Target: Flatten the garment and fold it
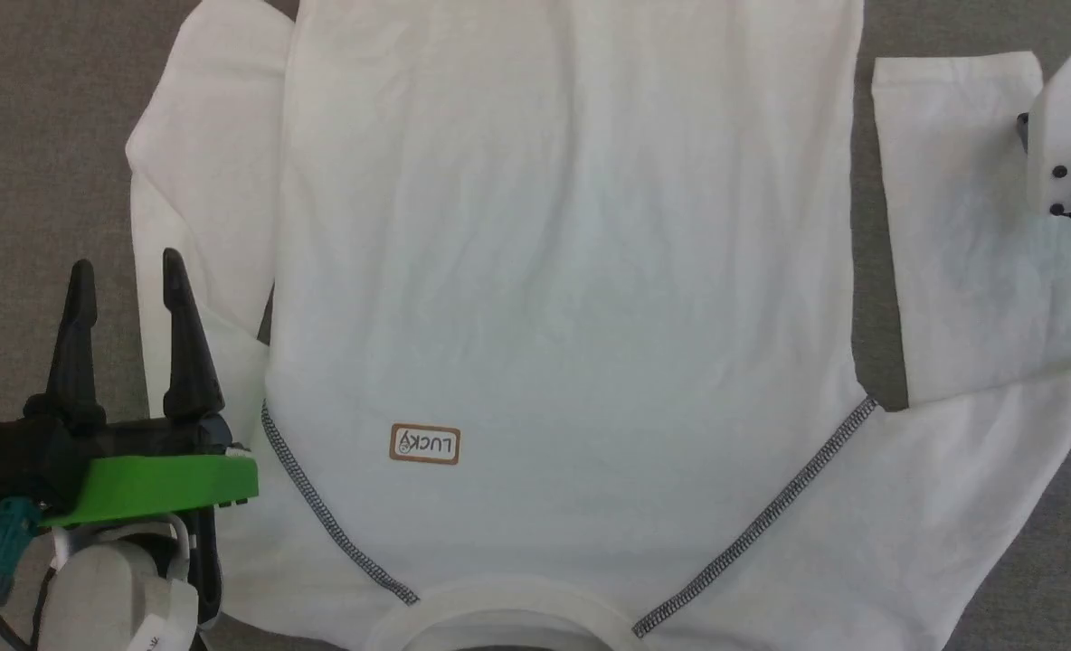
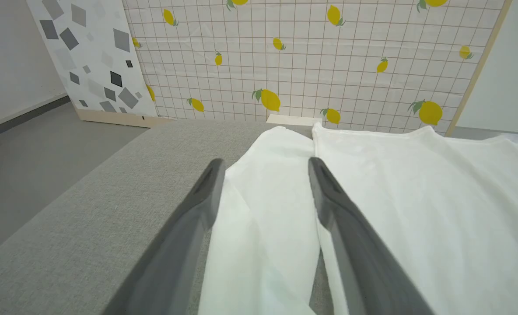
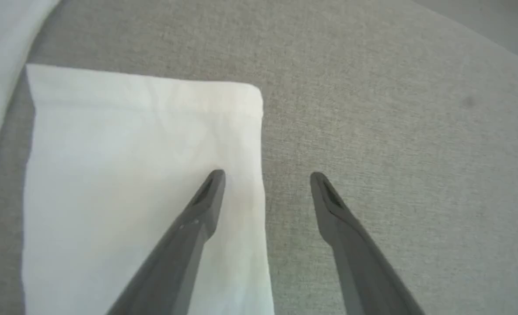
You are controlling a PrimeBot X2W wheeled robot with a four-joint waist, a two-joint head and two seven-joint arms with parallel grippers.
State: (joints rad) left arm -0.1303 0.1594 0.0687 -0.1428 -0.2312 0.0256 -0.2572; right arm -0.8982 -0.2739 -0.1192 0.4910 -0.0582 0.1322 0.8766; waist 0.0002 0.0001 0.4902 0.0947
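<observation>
A white long-sleeved garment [image 1: 554, 271] lies flat on a grey desk [image 1: 29, 136], the left hand [image 1: 127, 262] open over one sleeve [image 1: 201, 181], the right hand [image 3: 267, 175] open astride the edge of the other sleeve [image 3: 145, 144].

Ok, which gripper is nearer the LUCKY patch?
Left. The left gripper hovers over the sleeve on the same side as the LUCKY patch; the right gripper is at the opposite sleeve's cuff, across the chest.
</observation>
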